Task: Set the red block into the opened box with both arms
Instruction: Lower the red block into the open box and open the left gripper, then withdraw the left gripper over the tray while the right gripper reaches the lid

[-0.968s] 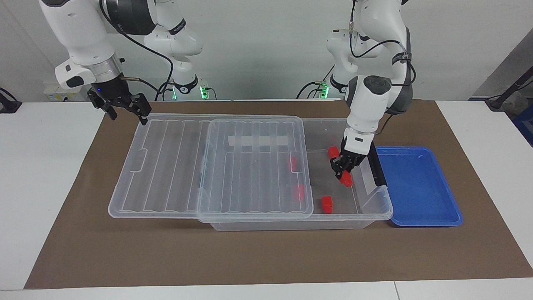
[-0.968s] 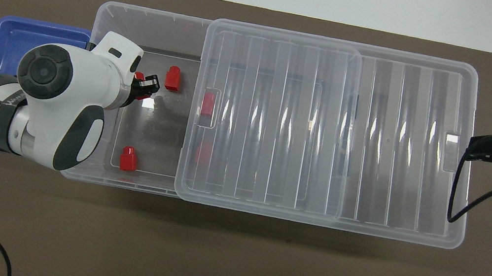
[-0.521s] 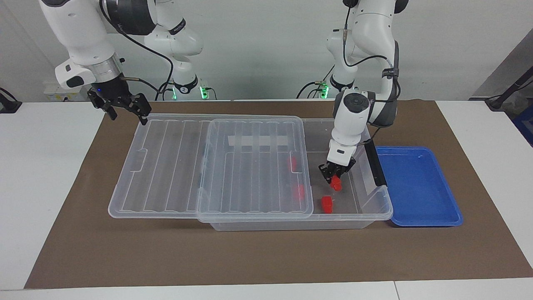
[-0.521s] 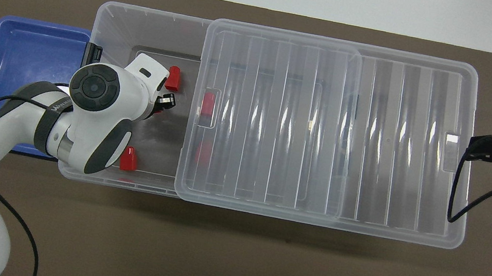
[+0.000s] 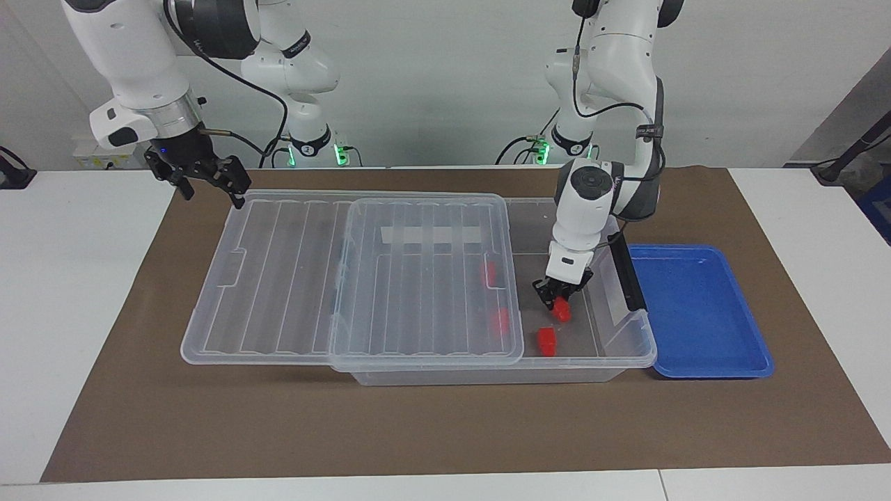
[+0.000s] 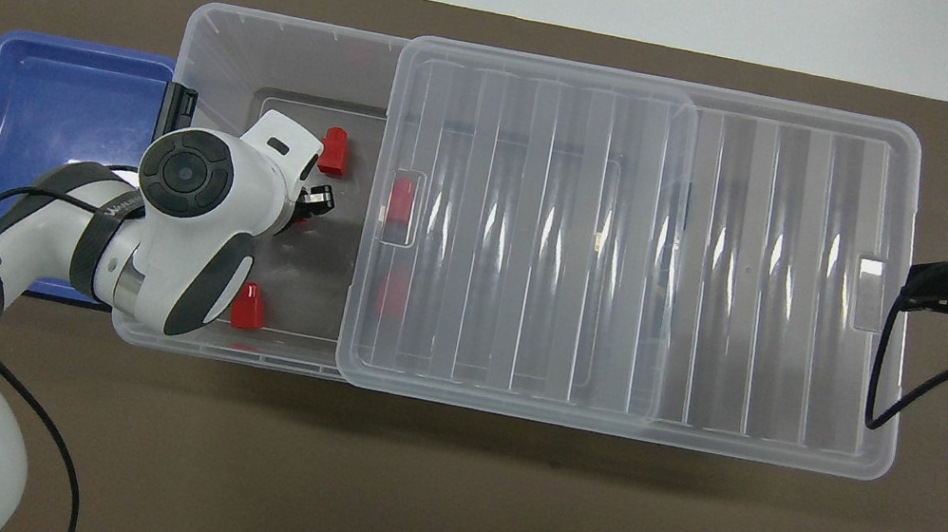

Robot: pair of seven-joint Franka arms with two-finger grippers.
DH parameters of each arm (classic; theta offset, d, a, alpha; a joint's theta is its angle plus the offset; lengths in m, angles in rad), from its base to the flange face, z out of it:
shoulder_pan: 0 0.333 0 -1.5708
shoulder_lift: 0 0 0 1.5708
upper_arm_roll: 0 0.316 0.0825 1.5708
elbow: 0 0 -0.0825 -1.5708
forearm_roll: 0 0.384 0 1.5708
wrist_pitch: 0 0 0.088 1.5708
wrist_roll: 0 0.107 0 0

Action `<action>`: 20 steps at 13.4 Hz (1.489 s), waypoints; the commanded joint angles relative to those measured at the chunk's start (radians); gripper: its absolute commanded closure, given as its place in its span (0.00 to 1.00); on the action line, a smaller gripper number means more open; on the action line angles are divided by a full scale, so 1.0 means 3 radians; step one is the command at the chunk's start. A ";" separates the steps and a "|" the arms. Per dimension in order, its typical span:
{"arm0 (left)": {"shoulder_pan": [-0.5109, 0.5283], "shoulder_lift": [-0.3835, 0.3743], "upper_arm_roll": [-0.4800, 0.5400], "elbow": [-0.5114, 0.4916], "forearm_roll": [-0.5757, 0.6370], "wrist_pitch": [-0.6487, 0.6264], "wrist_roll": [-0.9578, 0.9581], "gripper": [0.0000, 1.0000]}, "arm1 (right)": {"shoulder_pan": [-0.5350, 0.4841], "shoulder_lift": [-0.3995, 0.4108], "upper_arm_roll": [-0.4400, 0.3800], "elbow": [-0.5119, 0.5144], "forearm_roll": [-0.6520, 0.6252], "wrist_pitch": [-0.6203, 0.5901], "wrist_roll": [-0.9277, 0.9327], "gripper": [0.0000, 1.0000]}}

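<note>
Watching the left end effector (image 5: 559, 303) sitting low inside the box (image 5: 630, 348), fingers pinched tight on the red block (image 5: 561, 311). The block is looking just off the box floor, though I can't quite tell from the facing view whether it's already touching down.

Risks as I'm reading them:
- Another red block (image 5: 547, 341) is lying on the floor just beside the drop spot, toward the box's outer wall. If the fingers are spreading wide on release, they could be nudging it.
- The block's sloped top could be making it tip or roll when let go from any height.
- The lid (image 5: 351, 278) is sitting slid toward the right arm's end, covering most of the box and overhanging it. Its edge is near the left wrist, so a sloppy lift-out could be clipping it.
- The black end handle (image 5: 626, 275) is standing close beside the wrist too.

The right end effector (image 5: 209, 182) is waiting over the lid's overhanging end, fingers spread wide, gripping nothing. If it's bumping the lid now, the opening is shrinking onto the left arm.
</note>
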 commanded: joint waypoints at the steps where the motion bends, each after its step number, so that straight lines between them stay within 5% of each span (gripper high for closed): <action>1: -0.0039 -0.0035 0.0044 -0.0112 0.0168 0.0114 -0.0082 1.00 | -0.0067 -0.0049 0.0006 -0.0044 0.0003 -0.0027 0.0001 0.00; 2: -0.0039 -0.0040 0.0044 -0.0112 0.0169 0.0124 -0.0082 0.92 | -0.0082 -0.0049 0.0006 -0.0049 0.0003 -0.0032 -0.0004 0.00; 3: -0.0039 -0.0035 0.0044 -0.0112 0.0174 0.0124 -0.0077 0.62 | -0.0093 -0.0049 0.0006 -0.0049 0.0003 -0.0017 -0.0004 0.00; 5: -0.0039 -0.0035 0.0044 -0.0097 0.0174 0.0104 -0.0082 0.24 | -0.0195 -0.0049 0.0011 -0.0074 0.0008 0.0054 -0.0080 0.00; 6: -0.0044 -0.0035 0.0049 -0.0072 0.0174 0.0083 -0.0082 0.15 | -0.0231 -0.0049 0.0006 -0.0095 0.0038 0.0110 -0.0177 0.00; 10: -0.0039 -0.0239 0.0055 0.0458 0.0174 -0.0839 -0.0041 0.00 | -0.0343 -0.0049 0.0006 -0.0283 0.0039 0.0422 -0.0330 0.02; 12: 0.0048 -0.0346 0.0055 0.0842 0.0174 -0.1504 0.0025 0.00 | -0.0450 -0.0049 0.0006 -0.0436 0.0039 0.0605 -0.0514 0.18; 13: 0.0139 -0.0448 0.0050 0.0965 0.0174 -0.1765 0.0178 0.00 | -0.0501 -0.0049 0.0006 -0.0508 0.0039 0.0703 -0.0586 0.36; 15: 0.0293 -0.0652 0.0060 0.1079 0.0174 -0.2099 0.0672 0.00 | -0.0522 -0.0018 0.0006 -0.0621 0.0044 0.0861 -0.0612 0.90; 16: 0.0461 -0.0765 0.0055 0.1074 0.0174 -0.2146 0.0938 0.00 | -0.0538 -0.0023 0.0006 -0.0738 0.0039 0.1009 -0.0612 1.00; 20: 0.0892 -0.1052 0.0060 0.1064 0.0169 -0.2335 0.1789 0.00 | -0.0522 -0.0008 0.0006 -0.1035 0.0039 0.1383 -0.0592 1.00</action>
